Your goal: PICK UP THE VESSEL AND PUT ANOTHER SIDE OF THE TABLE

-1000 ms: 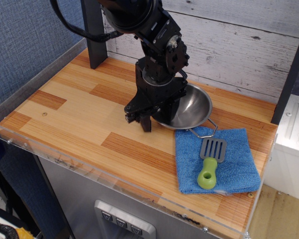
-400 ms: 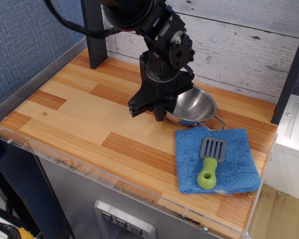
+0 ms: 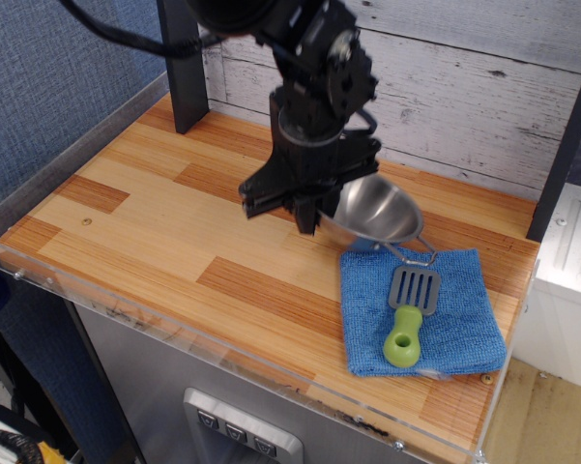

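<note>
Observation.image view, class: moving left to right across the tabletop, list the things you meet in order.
Bare wooden table → black claw → tilted steel vessel the claw grips by its rim → grey-and-green spatula lying on the blue cloth.

A whitewashed plank wall (image 3: 483, 87) stands behind everything. Left of it hangs a blue textured panel (image 3: 48, 68), and a dark post (image 3: 182, 58) rises between them. Right of the wall sits a white cabinet (image 3: 570, 261), with pale wood flooring (image 3: 537, 416) below it.
</note>
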### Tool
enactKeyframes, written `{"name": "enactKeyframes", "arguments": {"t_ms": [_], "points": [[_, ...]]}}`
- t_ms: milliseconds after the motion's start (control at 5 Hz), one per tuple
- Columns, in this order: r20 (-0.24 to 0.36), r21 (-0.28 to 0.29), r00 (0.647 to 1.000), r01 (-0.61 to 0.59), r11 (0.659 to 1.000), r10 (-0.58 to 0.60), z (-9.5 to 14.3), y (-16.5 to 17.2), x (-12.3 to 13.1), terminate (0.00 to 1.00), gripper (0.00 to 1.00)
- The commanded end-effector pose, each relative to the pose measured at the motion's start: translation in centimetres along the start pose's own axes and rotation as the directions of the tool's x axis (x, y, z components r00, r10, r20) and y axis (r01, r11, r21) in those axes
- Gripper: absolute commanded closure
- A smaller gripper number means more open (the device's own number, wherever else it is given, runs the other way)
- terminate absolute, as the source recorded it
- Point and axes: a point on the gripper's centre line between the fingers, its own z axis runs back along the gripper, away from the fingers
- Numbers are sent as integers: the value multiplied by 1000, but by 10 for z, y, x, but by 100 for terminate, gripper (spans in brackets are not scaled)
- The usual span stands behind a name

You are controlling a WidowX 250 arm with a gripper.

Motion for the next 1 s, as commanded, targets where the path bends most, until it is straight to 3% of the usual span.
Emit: {"name": "enactKeyframes", "arguments": {"t_ms": [0, 200, 400, 800], "points": [[133, -111, 990, 70, 991, -55, 77, -4, 18, 0, 100], [158, -144, 987, 63, 988, -40, 98, 11, 19, 0, 100], [178, -125, 984, 46, 991, -23, 112, 39, 26, 0, 100], [201, -77, 979, -20, 997, 35, 110, 103, 47, 0, 100]]}}
